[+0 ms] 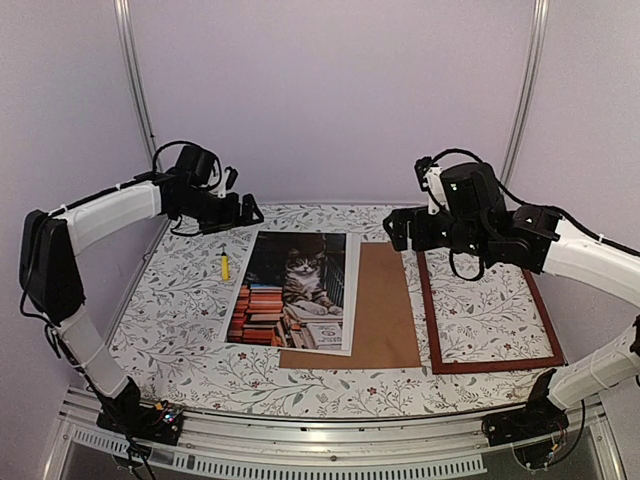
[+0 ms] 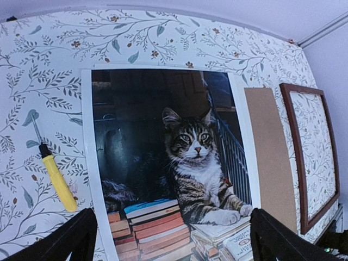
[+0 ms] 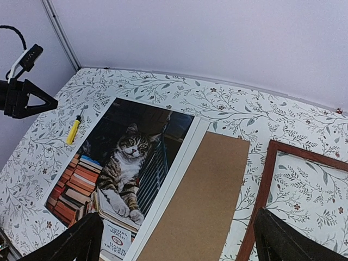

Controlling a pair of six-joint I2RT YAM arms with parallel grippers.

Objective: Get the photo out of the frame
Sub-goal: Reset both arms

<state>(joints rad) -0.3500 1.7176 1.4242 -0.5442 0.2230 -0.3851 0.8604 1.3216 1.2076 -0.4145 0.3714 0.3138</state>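
The photo point(image 1: 290, 290), a tabby cat among red-orange books with a white border, lies flat at the table's middle, partly over a brown backing board point(image 1: 385, 310). The dark reddish-brown frame point(image 1: 500, 364) lies empty to the right, the tablecloth showing through it. My left gripper point(image 1: 245, 212) hovers open above the photo's far left corner. The left wrist view has the photo point(image 2: 174, 163) below the open left gripper point(image 2: 173, 217) and the frame point(image 2: 293, 157) at right. My right gripper point(image 1: 400, 232) hangs open over the frame's far left corner. In the right wrist view the right gripper point(image 3: 178, 217) is above the board point(image 3: 201, 201).
A yellow-handled screwdriver point(image 1: 225, 263) lies on the floral tablecloth left of the photo, also in the left wrist view as the screwdriver point(image 2: 58, 182). Purple walls enclose the back and sides. The arm bases stand on the metal rail at the near edge.
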